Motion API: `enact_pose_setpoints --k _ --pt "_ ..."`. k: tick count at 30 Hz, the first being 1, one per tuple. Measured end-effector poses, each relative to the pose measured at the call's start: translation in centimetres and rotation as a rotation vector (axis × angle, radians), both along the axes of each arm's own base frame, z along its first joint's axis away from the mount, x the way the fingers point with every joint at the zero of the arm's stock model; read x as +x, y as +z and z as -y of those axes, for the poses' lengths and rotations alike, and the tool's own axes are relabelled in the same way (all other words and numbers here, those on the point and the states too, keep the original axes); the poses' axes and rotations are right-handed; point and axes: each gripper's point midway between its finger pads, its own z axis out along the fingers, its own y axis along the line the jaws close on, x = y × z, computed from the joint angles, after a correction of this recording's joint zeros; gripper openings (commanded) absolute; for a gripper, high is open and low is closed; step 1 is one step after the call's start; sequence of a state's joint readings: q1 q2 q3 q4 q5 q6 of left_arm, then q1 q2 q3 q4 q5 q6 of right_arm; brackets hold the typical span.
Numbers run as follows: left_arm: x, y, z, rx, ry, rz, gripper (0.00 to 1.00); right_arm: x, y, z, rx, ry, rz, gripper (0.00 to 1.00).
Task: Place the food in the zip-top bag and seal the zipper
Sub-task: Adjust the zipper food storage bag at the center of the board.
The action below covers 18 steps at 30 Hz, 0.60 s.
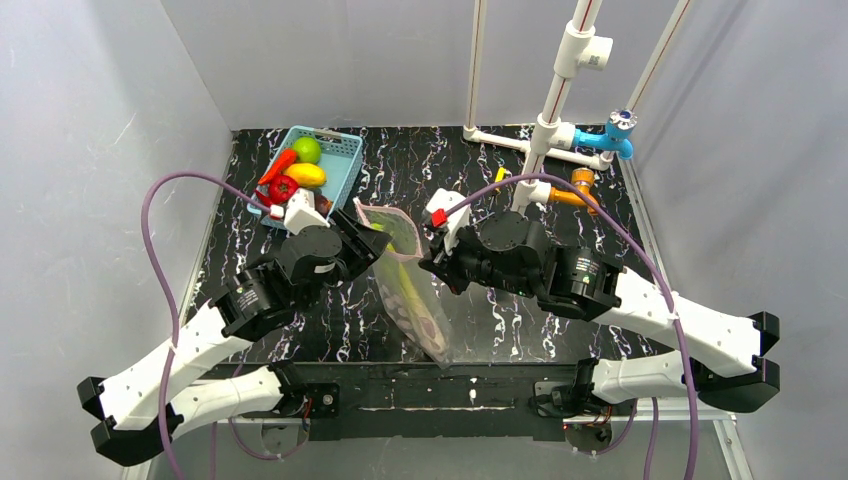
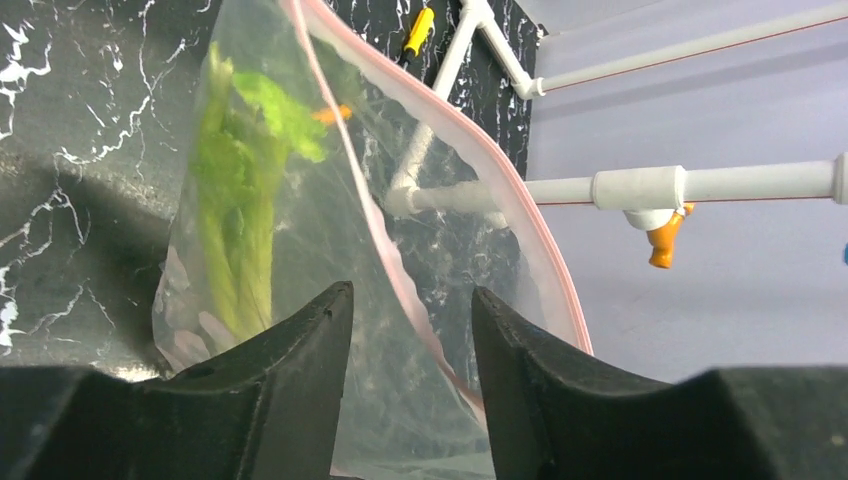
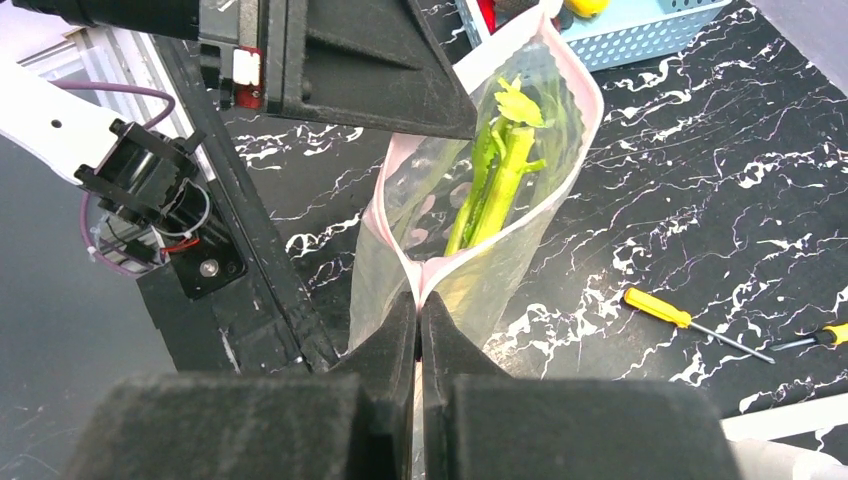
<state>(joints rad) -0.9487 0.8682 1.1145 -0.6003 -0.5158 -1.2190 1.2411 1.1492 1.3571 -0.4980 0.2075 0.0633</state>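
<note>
A black tabletop (image 1: 560,190) veined with white fills the floor of a booth of plain pale grey walls (image 1: 100,150). Beyond the right gripper (image 3: 418,300) rises a white pipe frame (image 1: 553,100) with blue and orange fittings. A yellow-handled screwdriver (image 3: 655,307) lies on the marble, off to one side of those jaws.

The right jaws are pressed together on the mouth edge of the zip-top bag (image 1: 410,290), pinching the zipper (image 2: 497,165). The left gripper (image 2: 412,300) has its jaws apart, with the bag's film and pink strip lying in the gap. The bag stands between the two grippers, its mouth spread wide, with the celery (image 3: 495,170) inside.

Behind the left jaws sits a light blue basket (image 1: 345,160) holding the round green fruit (image 1: 307,149), yellow oval fruit (image 1: 306,174), red pepper (image 1: 283,187) and red chili (image 1: 278,165).
</note>
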Motion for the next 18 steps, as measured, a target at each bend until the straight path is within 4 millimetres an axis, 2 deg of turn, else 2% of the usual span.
enact_pose_setpoints --k 3,4,6,8,11,16,18 --pt "0.4 -0.4 0.2 0.013 0.006 -0.006 0.15 -0.1 0.0 0.0 -0.006 0.004 0.008 0.01" --pt "0.5 -0.4 0.3 0.014 0.005 -0.002 0.07 -0.2 -0.1 -0.1 -0.007 0.006 0.009 0.06" --pt "0.8 -0.5 0.7 0.013 -0.004 0.013 0.0 -0.2 -0.1 -0.1 -0.009 0.008 0.008 0.16" --pt "0.9 -0.6 0.9 0.012 -0.02 0.03 0.0 -0.4 -0.3 -0.1 -0.012 0.01 0.002 0.27" --pt "0.7 -0.7 1.0 0.023 -0.053 0.059 0.0 -0.4 -0.3 -0.2 -0.006 0.004 -0.009 0.51" --pt "0.0 -0.5 0.6 0.034 -0.1 0.102 0.0 0.2 -0.2 0.5 -0.019 -0.056 -0.024 0.79" --pt "-0.3 -0.3 0.4 0.036 -0.114 0.118 0.0 0.7 0.7 0.6 -0.019 -0.095 -0.029 0.85"
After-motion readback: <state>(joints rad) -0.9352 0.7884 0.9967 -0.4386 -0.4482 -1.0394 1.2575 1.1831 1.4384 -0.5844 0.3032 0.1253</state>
